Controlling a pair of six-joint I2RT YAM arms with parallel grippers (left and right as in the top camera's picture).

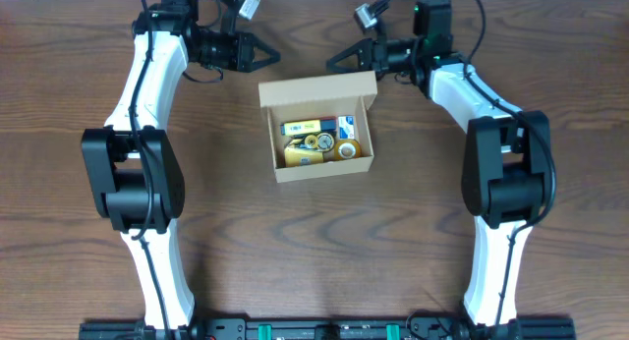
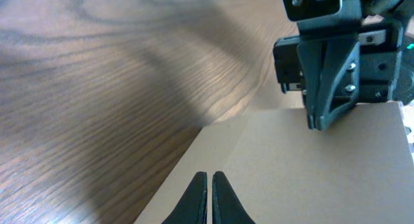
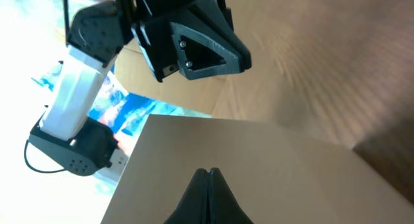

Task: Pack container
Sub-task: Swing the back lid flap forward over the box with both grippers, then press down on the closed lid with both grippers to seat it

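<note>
The small tan-brown cardboard box (image 1: 324, 173) sits in the middle of the dark wood-grain table (image 1: 413, 271), between the two arms. Its hinged flap lid (image 1: 316, 89) is folded back on the far side, so the inside is open to view. Inside lie several yellow items, perhaps tape rolls (image 1: 313, 143), though they are too small to name with confidence, and a blue-and-white packet (image 1: 346, 125) in the right rear corner.

The left claw (image 1: 273, 55) and the right claw (image 1: 332, 58) point at each other just beyond the lid's far edge, near one another but apart. Both are pinched fully closed with nothing between their fingers. In each wrist view the closed fingertips hang over the flap's plain brown surface. They do not touch it.
</note>
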